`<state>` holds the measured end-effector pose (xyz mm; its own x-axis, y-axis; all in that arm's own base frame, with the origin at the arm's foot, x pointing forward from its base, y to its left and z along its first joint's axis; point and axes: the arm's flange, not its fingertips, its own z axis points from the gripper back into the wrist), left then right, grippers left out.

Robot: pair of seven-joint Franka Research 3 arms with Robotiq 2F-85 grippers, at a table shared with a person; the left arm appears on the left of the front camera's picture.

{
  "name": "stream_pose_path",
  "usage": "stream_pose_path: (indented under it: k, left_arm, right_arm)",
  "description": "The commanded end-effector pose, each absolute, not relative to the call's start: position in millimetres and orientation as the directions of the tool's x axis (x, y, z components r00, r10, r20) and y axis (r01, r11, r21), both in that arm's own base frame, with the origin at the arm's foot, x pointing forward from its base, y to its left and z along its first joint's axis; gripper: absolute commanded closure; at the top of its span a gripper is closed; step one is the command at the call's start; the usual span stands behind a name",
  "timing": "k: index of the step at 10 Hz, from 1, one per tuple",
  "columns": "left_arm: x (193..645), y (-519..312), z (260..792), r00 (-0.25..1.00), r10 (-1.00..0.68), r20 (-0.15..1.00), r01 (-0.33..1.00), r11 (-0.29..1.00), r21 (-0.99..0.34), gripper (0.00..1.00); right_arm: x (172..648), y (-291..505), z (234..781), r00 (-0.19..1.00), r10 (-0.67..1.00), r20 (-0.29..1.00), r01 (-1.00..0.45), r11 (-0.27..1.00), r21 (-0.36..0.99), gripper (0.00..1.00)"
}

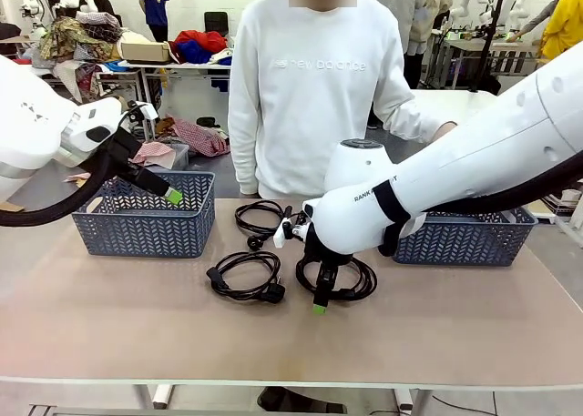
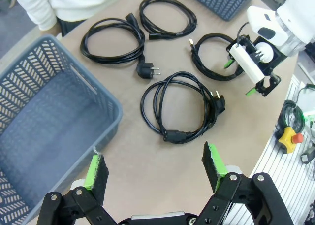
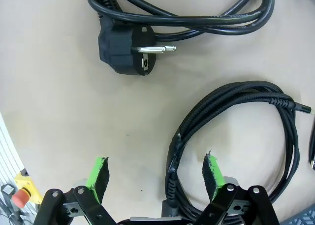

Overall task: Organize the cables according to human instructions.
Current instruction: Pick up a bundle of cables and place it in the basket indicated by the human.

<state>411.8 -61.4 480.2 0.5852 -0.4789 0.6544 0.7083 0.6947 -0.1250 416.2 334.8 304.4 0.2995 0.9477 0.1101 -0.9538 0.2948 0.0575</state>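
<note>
Four coiled cables (image 2: 179, 135) are lying on the desk (image 2: 147, 185). The right hand (image 3: 155, 161) is hanging released, straddling one side of the braided cable (image 3: 231, 89); the left hand (image 2: 152, 161) is hovering released above the rim of the blue basket (image 2: 44, 136)

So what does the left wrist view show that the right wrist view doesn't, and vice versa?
The left wrist view adds the whole layout: four coiled cables on the table, a blue basket beside the open left gripper, a second basket farther off, the person's white sleeve. The right wrist view adds close detail: a round plug with two metal pins, and one side of the braided cable lying between the right gripper's open fingers. Both share that braided cable, the right gripper over it and the table.
</note>
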Motion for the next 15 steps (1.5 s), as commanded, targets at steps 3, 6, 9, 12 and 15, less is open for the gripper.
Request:
stream_pose_path:
  k: [3, 6, 9, 12, 15]
  left_arm:
    - [413.0, -59.3, 477.6, 0.568, -0.477, 0.671, 0.724, 0.677, -0.131, 0.00]
    - [413.0, -59.3, 477.6, 0.568, -0.477, 0.671, 0.724, 0.677, -0.131, 0.00]
    - [413.0, -59.3, 477.6, 0.568, -0.477, 0.671, 0.724, 0.677, -0.131, 0.00]
    - [413.0, -59.3, 477.6, 0.568, -0.477, 0.671, 0.724, 0.677, -0.131, 0.00]
    - [413.0, -59.3, 477.6, 0.568, -0.477, 0.671, 0.724, 0.677, -0.131, 0.00]
  right_arm:
    - [421.3, 342.0, 300.2, 0.278, 0.958, 0.069, -0.959, 0.273, 0.073, 0.00]
    - [419.4, 343.5, 298.6, 0.267, 0.963, 0.046, -0.961, 0.262, 0.082, 0.00]
    - [421.5, 344.1, 298.9, 0.303, 0.952, 0.040, -0.950, 0.299, 0.088, 0.19]
    - [423.5, 343.6, 297.6, 0.328, 0.944, 0.046, -0.944, 0.325, 0.059, 0.57]
    - [424.3, 343.2, 297.5, 0.341, 0.939, 0.041, -0.939, 0.339, 0.054, 0.63]
